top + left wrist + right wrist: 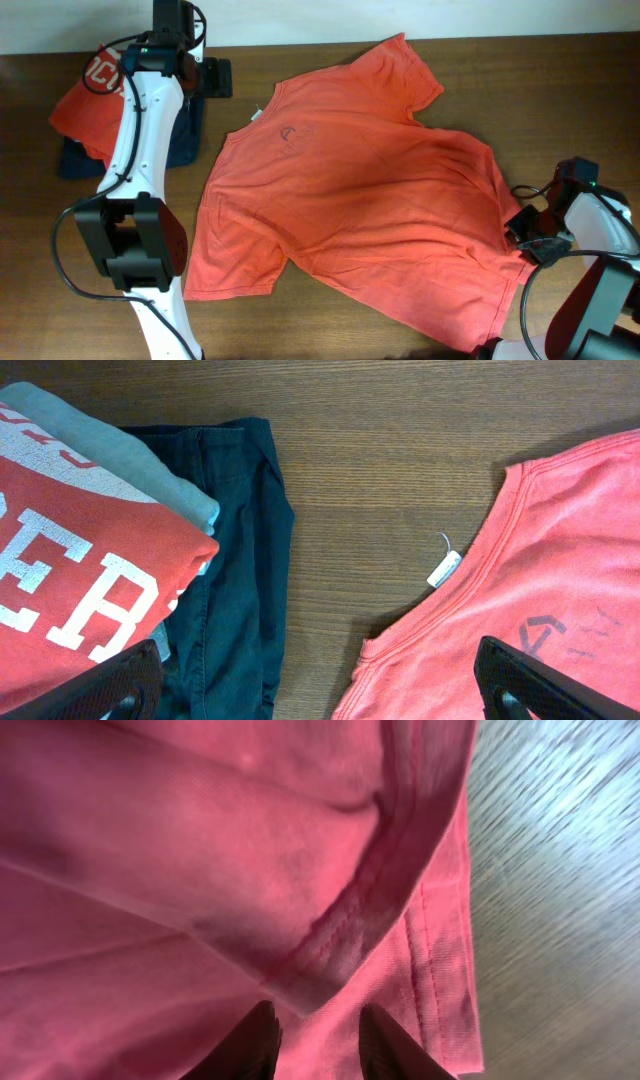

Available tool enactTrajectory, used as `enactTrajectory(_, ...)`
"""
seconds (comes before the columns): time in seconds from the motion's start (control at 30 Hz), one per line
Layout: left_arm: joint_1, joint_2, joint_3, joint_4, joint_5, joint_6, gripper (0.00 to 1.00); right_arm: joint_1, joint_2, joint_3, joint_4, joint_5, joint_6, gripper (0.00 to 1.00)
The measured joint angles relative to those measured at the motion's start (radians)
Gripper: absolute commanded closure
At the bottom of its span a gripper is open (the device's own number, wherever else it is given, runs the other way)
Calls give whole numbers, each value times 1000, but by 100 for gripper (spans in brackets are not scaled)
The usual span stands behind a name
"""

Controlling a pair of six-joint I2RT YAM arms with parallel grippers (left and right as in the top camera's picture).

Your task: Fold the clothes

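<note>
A large coral-red T-shirt (350,190) lies spread over the middle of the wooden table, collar toward the back left. Its collar and white tag (445,568) show in the left wrist view. My right gripper (527,235) is at the shirt's right hem, part open on the T-shirt fabric (200,870), with a fold of hem between its fingers (265,1042), not yet pinched. My left gripper (320,700) hangs wide open over bare wood between the collar and a clothes stack, holding nothing.
At the back left is a stack: a folded red shirt with white lettering (85,100) (70,590) on a grey-green layer (120,450) and a dark navy garment (235,560). The left arm (140,150) reaches along the table's left side.
</note>
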Motion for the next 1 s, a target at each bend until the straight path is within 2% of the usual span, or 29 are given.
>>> enactTrajectory(0.53,0,0,0,0,0,0,1,0,0,-44,96,-10,53,65)
enactTrajectory(0.63,0,0,0,0,0,0,1,0,0,-59,111,-11,63,74)
enactTrajectory(0.73,0,0,0,0,0,0,1,0,0,-60,121,-11,75,94)
enactTrajectory(1.0,0,0,0,0,0,0,1,-1,0,-61,140,-10,79,96)
